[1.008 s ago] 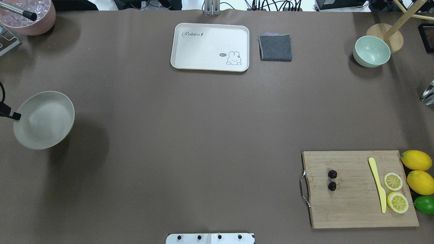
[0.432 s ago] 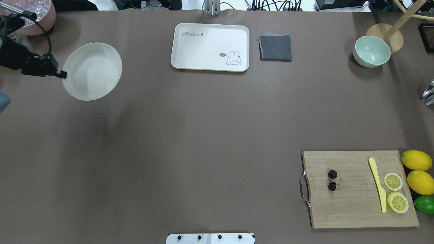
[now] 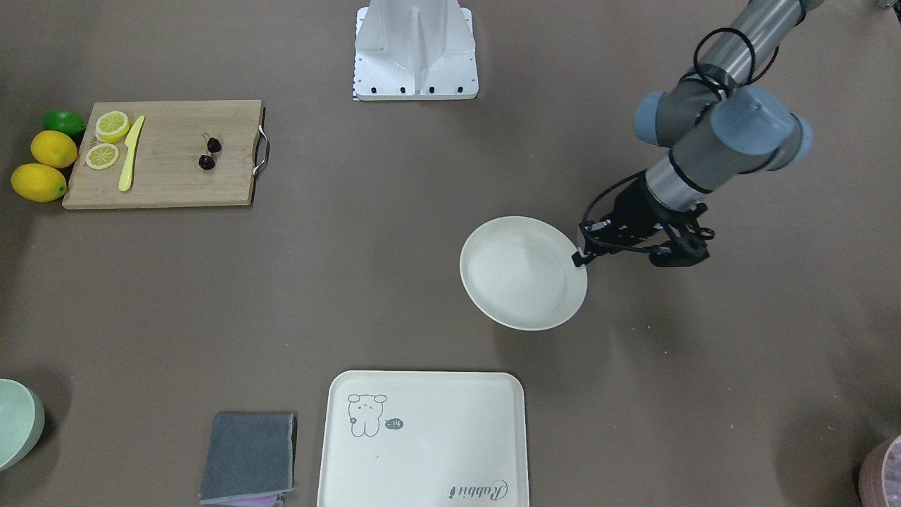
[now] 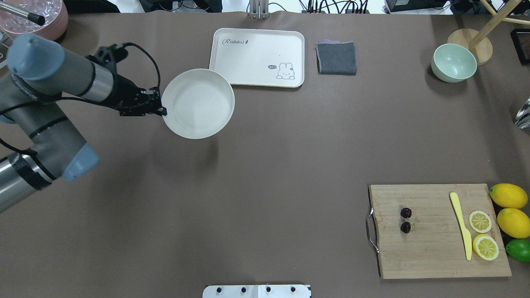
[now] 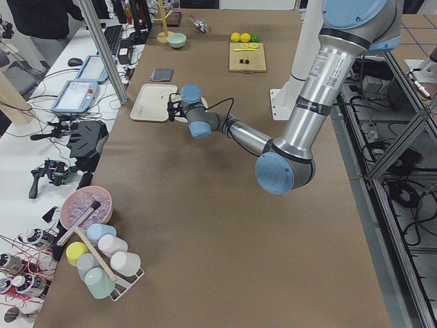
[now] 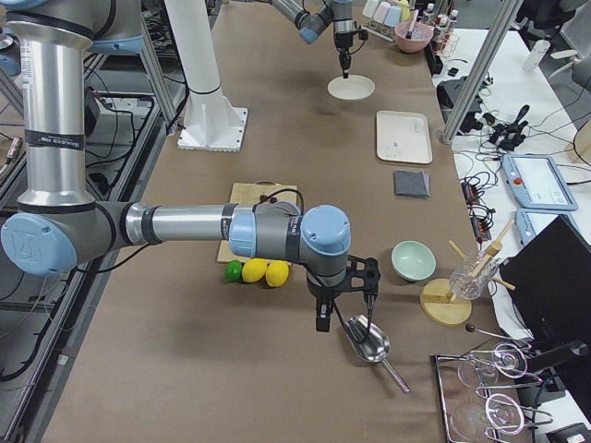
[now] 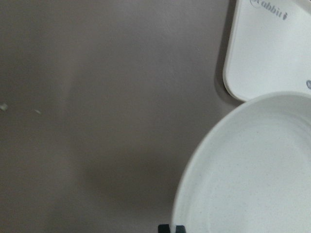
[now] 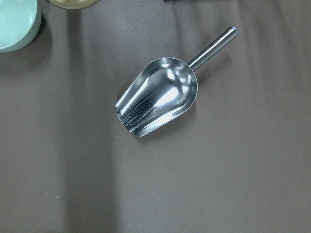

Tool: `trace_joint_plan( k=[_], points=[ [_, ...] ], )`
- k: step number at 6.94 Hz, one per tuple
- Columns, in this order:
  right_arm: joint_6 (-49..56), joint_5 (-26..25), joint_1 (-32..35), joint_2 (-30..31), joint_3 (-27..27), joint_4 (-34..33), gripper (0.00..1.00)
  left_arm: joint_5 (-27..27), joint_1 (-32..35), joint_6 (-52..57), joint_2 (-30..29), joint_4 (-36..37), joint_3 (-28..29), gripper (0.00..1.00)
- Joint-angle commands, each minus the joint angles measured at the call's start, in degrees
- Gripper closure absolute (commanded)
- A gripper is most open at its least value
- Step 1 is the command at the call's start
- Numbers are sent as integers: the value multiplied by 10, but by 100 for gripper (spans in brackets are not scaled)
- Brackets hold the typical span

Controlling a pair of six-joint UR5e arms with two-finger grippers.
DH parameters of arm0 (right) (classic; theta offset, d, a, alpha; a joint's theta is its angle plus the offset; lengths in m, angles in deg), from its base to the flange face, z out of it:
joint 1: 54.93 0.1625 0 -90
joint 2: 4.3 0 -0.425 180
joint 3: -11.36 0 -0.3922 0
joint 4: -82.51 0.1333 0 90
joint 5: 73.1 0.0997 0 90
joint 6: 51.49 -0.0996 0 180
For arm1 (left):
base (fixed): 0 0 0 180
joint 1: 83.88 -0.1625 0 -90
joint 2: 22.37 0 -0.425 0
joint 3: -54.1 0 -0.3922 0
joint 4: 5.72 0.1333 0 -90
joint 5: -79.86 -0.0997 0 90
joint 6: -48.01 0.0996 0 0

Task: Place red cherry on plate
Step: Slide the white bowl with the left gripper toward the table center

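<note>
The red cherry [image 4: 405, 220] is a dark pair lying on the wooden cutting board [image 4: 434, 256] at the near right; it is also visible across the table [image 3: 208, 153]. The cream-white plate [image 4: 198, 103] hangs empty above the table, just left of the rabbit tray. My left gripper [image 4: 160, 110] is shut on the plate's left rim, and the left wrist view shows the plate [image 7: 252, 170] filling its lower right. My right gripper [image 6: 343, 309] hovers over a metal scoop, far from the cherry; it is open.
A rabbit tray [image 4: 256, 45], a grey cloth [image 4: 336, 58] and a pale green bowl [image 4: 454, 63] line the far side. Lemons [image 4: 508, 195] sit by the board, lemon slices and a yellow knife [image 4: 460, 219] on it. The metal scoop [image 8: 158, 97] lies at the far right.
My left arm has swung the plate from the table's left edge up and rightward to beside the rabbit tray. The cherry and board have not moved.
</note>
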Motion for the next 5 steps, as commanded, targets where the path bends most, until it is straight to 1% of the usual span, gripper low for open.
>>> trace_joint_plan(
  k=[1,2,3,4,5],
  points=[
    [0,0,0,1,0,0,0,-88,-93,-47,-37,117,-62,100],
    [0,2,0,2,0,0,0,-133,-135,-55,-42,119,-57,100],
    [-1,3,-1,1,0,0,0,-166,-161,-55,-51,121,-39,100],
    [-2,10,-2,-2,5,0,0,-173,-165,-54,-60,120,-17,100],
    [-20,22,-10,-3,16,0,0,-173,-169,-52,-59,120,-14,100]
  ],
)
